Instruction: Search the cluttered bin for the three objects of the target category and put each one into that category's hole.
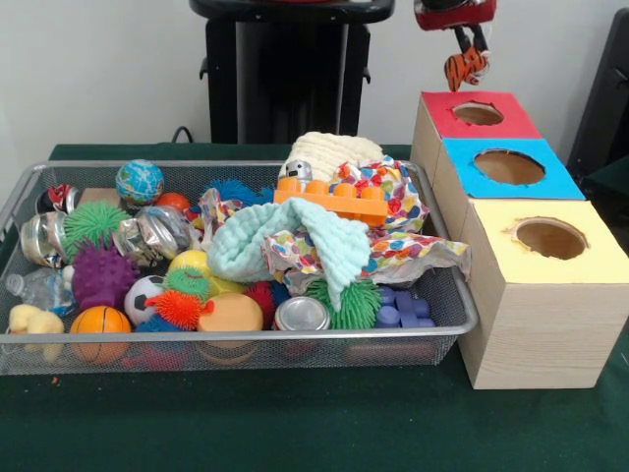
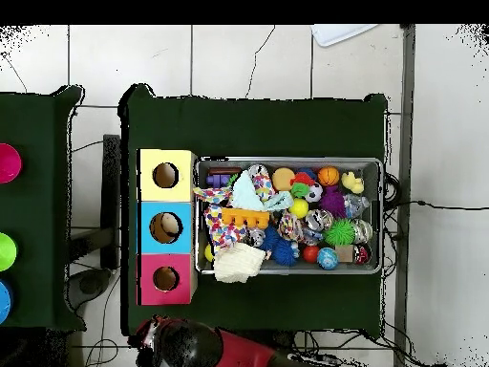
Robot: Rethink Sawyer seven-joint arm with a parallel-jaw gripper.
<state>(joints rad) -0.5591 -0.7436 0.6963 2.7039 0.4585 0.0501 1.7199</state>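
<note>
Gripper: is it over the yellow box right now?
No, the gripper hangs above the red box, holding a striped orange toy.

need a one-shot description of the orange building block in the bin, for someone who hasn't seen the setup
Start at the wire basket on the green table, left of the row of three boxes. In its right half lies a heap of cloths; the orange building block lies on top, above the pale green cloth and beside the dotted cloth. It is the only long, studded, hard-edged piece up there.
</note>
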